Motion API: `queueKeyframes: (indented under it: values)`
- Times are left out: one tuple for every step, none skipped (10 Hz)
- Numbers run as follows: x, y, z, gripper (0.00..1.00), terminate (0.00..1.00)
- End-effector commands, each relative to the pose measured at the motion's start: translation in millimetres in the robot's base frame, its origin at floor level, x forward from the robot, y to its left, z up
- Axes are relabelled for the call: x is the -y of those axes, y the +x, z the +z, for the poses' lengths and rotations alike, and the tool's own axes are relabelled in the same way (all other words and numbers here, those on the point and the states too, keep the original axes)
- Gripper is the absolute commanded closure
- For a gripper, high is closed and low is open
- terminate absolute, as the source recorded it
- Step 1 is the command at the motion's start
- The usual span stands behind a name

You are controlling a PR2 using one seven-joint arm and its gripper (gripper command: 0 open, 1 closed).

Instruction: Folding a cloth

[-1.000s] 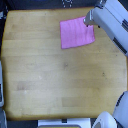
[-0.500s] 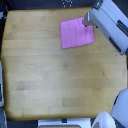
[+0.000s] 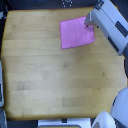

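Nearest the camera, the wooden surface lies bare across its wide lower part. Farther back, toward the exterior view's right, the pink cloth lies flat and slightly skewed on the surface, near its far edge. My arm reaches in from the upper right and my gripper sits at the cloth's far right corner; the picture is too blurred to tell how my jaws stand.
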Motion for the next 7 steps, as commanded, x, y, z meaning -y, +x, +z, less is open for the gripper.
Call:
queueKeyframes:
  values:
    - [24, -10, -35, 0.00, 0.00]
    - [23, -11, -37, 0.00, 0.00]
    - [22, -13, -42, 0.00, 0.00]
    - [22, -16, -45, 0.00, 0.00]
    - [19, -17, -48, 0.00, 0.00]
    - [16, -21, -52, 0.00, 0.00]
    - [15, -21, -52, 1.00, 0.00]
